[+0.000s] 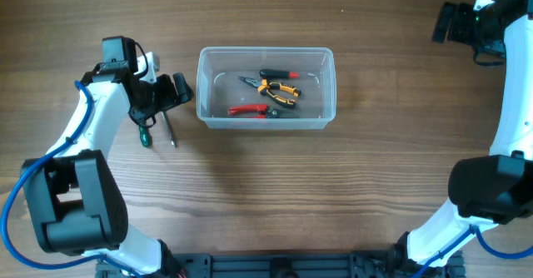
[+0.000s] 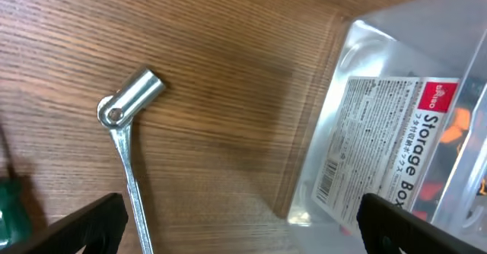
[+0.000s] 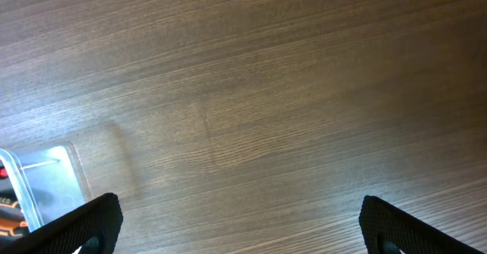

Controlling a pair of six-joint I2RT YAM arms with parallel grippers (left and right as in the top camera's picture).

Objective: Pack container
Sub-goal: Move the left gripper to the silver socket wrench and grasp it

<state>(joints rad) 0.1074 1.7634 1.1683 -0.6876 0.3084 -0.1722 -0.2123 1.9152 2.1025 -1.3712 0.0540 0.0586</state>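
1. One container (image 1: 202, 88): a clear, translucent plastic tub, rectangular with rounded corners and a rimmed edge, open side up. The left wrist view shows a printed "Storage Box" label with a red patch on the plastic.
2. Long axis runs straight away from the left pincer (image 1: 185, 92). One short end wall faces its fingertips, just ahead of them; contact cannot be told.
3. Left pincer: fingers spread wide, nothing between them.
4. Right pincer (image 3: 243, 235): fingers also wide apart and empty, over bare wood, well apart from the container's far end. Only one container corner shows, at the lower left of its view.
5. Inside the container: red-handled pliers (image 1: 250, 110), orange-and-black pliers (image 1: 279, 93) and a red-and-black-handled tool (image 1: 279, 74), lying close together.
6. Outside it: a metal wrench (image 2: 125, 125) with a swivel head lies flat on the table (image 1: 333, 186) beneath the left pincer. A green-handled screwdriver (image 1: 145, 135) lies just beside the wrench, on the side away from the container.
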